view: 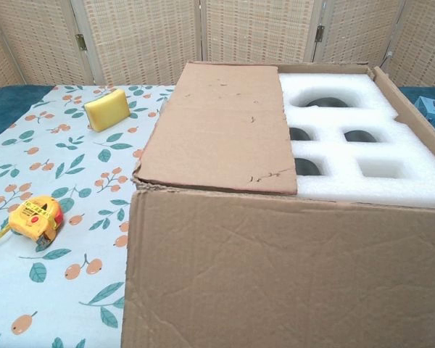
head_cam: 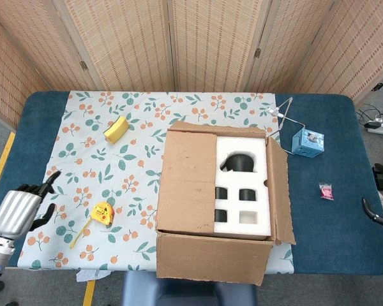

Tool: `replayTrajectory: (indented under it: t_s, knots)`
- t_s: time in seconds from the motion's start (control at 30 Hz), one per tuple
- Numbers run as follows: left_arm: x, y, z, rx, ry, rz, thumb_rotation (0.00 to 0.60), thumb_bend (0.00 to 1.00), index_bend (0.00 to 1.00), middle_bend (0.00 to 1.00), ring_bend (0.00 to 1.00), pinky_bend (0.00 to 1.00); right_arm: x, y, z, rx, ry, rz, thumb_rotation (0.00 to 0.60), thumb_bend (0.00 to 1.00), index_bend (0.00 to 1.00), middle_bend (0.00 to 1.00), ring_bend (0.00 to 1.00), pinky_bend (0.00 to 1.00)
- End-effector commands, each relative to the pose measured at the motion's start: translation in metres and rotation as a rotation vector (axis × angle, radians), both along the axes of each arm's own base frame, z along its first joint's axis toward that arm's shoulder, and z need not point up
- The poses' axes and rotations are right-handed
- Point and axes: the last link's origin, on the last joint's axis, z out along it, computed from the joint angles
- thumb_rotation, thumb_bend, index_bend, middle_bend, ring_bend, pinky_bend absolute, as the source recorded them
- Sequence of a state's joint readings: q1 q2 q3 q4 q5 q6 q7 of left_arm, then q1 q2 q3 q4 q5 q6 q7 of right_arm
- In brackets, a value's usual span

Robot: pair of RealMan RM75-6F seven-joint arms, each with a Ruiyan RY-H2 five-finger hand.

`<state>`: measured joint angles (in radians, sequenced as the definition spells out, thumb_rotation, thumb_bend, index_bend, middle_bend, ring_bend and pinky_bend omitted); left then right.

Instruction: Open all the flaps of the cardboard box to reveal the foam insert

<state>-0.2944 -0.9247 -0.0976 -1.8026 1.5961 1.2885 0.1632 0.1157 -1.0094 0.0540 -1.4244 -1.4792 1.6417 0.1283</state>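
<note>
the left robot hand (head_cam: 25, 205) hovers at the near left edge of the surface (head_cam: 45, 121), fingers spread and holding nothing. only dark fingertips of the right robot hand (head_cam: 382, 205) show at the far right edge of the head view, so i cannot tell how it is set. the cardboard box (head_cam: 212, 256) sits well to the right of the left robot hand, between the two hands. its near flap hangs down and its right flap stands outward, while the left flap (view: 225, 123) lies flat over part of the white foam insert (head_cam: 242, 186). a yellow tape measure (head_cam: 102, 213) lies near the left robot hand on the floral cloth (head_cam: 83, 159), a yellow sponge (head_cam: 117, 129) further off. a small blue box (head_cam: 307, 143) and a pink packet (head_cam: 326, 190) lie nearer the right robot hand.
</note>
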Motion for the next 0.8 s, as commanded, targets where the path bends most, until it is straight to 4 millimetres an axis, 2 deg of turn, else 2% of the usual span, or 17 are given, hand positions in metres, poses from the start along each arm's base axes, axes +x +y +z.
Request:
replayTrajectory:
  t_s: [0.03, 0.13, 0.23, 0.43, 0.63, 0.8]
  knots:
    - [0.053, 0.025, 0.001, -0.117, -0.012, -0.115, 0.600, 0.58, 0.00, 0.75, 0.78, 0.75, -0.015, 0.005, 0.003, -0.034, -0.073, -0.013, 0.191, 0.46, 0.13, 0.00, 0.05, 0.00]
    - [0.084, 0.044, -0.009, -0.172, -0.005, -0.178, 0.600, 0.58, 0.03, 0.80, 0.82, 0.78, -0.023, 0.014, 0.012, -0.071, -0.105, -0.008, 0.193, 0.46, 0.11, 0.00, 0.05, 0.00]
    - [0.112, 0.054, -0.022, -0.228, 0.006, -0.240, 0.600, 0.58, 0.09, 0.84, 0.85, 0.80, -0.027, 0.024, 0.022, -0.101, -0.128, -0.008, 0.195, 0.46, 0.11, 0.00, 0.05, 0.00]
    - [0.178, 0.082, -0.055, -0.396, 0.065, -0.309, 0.600, 0.58, 0.13, 0.88, 0.89, 0.83, -0.027, 0.043, 0.044, -0.156, -0.163, -0.013, 0.197, 0.46, 0.11, 0.00, 0.06, 0.00]
    - [0.217, 0.092, -0.081, -0.507, 0.192, -0.334, 0.600, 0.58, 0.15, 0.88, 0.87, 0.83, -0.031, 0.050, 0.049, -0.158, -0.214, -0.025, 0.199, 0.46, 0.11, 0.00, 0.07, 0.00]
    - [0.250, 0.094, -0.108, -0.550, 0.227, -0.356, 0.600, 0.60, 0.18, 0.88, 0.88, 0.83, -0.036, 0.041, 0.045, -0.116, -0.264, -0.030, 0.200, 0.46, 0.11, 0.00, 0.08, 0.00]
